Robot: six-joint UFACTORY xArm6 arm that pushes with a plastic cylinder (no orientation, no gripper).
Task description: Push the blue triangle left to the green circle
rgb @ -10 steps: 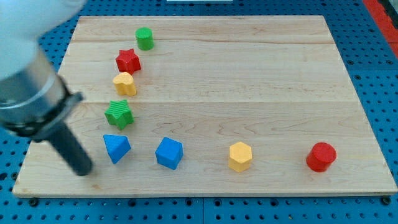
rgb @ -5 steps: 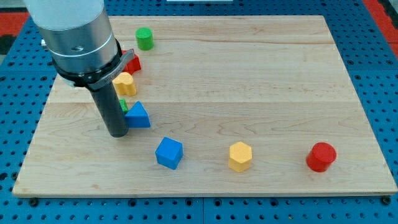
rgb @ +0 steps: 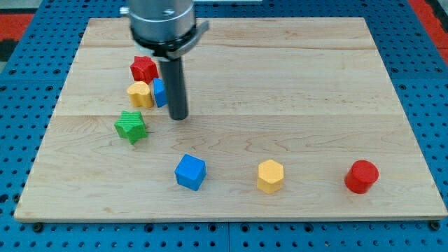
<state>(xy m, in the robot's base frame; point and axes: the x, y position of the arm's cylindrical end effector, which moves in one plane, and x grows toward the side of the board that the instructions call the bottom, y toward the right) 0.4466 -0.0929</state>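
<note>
A: How far along is the task judged to be?

B: Partly done. The blue triangle [rgb: 159, 92] is seen touching the yellow block [rgb: 140, 94], just below the red star [rgb: 144, 68], in the upper left part of the surface [rgb: 294, 84]. My tip [rgb: 178, 117] is set down just beside it, towards the surface's right edge. Nothing is held by this tool; it is a plain rod with no jaws, able only to push.

A: And what is left?

B: The green circle cannot be seen; it is probably hidden behind the arm near the top edge, so the remaining gap cannot be judged.

A: Anything else hard to make out?

B: Most of the blue triangle is covered by the rod, so its shape is barely readable. The green star [rgb: 131, 127] lies apart, nearer the bottom-left corner.
</note>
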